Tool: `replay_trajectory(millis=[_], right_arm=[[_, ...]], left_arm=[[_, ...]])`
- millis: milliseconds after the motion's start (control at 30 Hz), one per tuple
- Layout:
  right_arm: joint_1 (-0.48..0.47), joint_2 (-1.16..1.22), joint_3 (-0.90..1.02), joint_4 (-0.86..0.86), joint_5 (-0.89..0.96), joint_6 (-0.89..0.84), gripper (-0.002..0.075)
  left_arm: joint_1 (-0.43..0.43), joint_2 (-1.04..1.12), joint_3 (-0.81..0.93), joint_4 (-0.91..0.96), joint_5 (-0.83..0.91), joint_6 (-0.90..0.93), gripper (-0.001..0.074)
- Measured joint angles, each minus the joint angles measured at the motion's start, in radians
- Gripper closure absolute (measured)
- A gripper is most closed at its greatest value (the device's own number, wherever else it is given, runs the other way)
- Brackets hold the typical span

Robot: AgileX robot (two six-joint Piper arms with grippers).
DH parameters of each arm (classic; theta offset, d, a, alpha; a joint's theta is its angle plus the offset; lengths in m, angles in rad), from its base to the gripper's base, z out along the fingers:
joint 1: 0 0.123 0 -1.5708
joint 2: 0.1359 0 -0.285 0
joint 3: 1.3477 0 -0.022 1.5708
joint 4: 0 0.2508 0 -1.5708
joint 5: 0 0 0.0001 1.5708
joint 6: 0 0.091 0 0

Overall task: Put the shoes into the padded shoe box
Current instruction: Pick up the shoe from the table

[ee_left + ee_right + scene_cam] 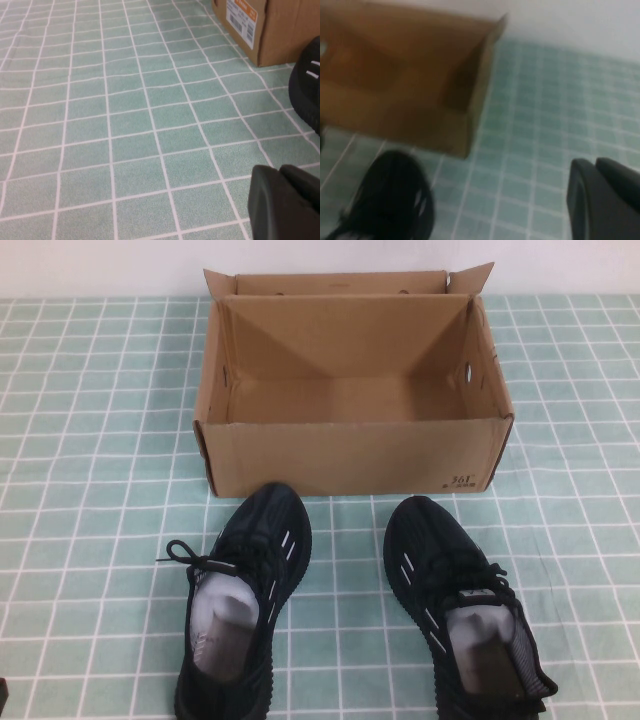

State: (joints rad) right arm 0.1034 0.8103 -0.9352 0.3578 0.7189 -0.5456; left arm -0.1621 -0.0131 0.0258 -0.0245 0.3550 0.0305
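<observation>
- Cardboard shoe box [355,455] at far centre of the table [90,490], open top up, short flaps raised at the back corners; interior bare cardboard, nothing inside. Small black print at the near right corner of the front wall.
- Left shoe [243,600] just in front of the box, toe pointing at the front wall and close to it, not clearly touching. Laces loose, one end trailing toward the left. White dash marks on the side, grey-white insole visible.
- Right shoe [462,615] beside it to the right, well apart from the first, toe also toward the box but a little short of it. Heel near the table's near edge.
- Both shoes upright on their soles, outside the box.
- Left gripper [285,202] low over the green checked cloth, left of the left shoe and near the box's left end with its white label [241,20]; fingers closed, nothing between them.
- Right gripper [605,200] above the cloth to the right of the right shoe, box corner ahead; fingers closed, nothing held.
- Neither gripper touching a shoe or the box.
</observation>
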Motion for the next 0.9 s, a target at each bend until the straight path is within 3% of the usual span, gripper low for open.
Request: replay_trajectory(millis=[133, 300, 367, 467, 533, 600, 900], right_arm=[[0.178, 0.137, -0.072, -0.006, 0.174, -0.157, 0.0732], [0.417, 0.274, -0.097, -0.165, 0.192, -0.164, 0.0725], [0.498, 0.317, -0.097, -0.245, 0.190, -0.164, 0.0683], [0.596, 0.378, -0.097, -0.358, 0.186, -0.145, 0.0517], [0.635, 0.415, -0.097, -0.407, 0.170, -0.138, 0.0361], [0.651, 0.446, -0.097, -0.424, 0.156, -0.135, 0.0268], [0.657, 0.558, -0.097, -0.520, 0.050, -0.122, 0.0314]], left_arm=[[0.000, 0.000, 0.000, 0.000, 0.000, 0.000, 0.0741], [0.000, 0.000, 0.000, 0.000, 0.000, 0.000, 0.0741], [0.000, 0.000, 0.000, 0.000, 0.000, 0.000, 0.0741], [0.000, 0.000, 0.000, 0.000, 0.000, 0.000, 0.0741], [0.000, 0.000, 0.000, 0.000, 0.000, 0.000, 0.0741], [0.000, 0.000, 0.000, 0.000, 0.000, 0.000, 0.0741], [0.000, 0.000, 0.000, 0.000, 0.000, 0.000, 0.0741]])
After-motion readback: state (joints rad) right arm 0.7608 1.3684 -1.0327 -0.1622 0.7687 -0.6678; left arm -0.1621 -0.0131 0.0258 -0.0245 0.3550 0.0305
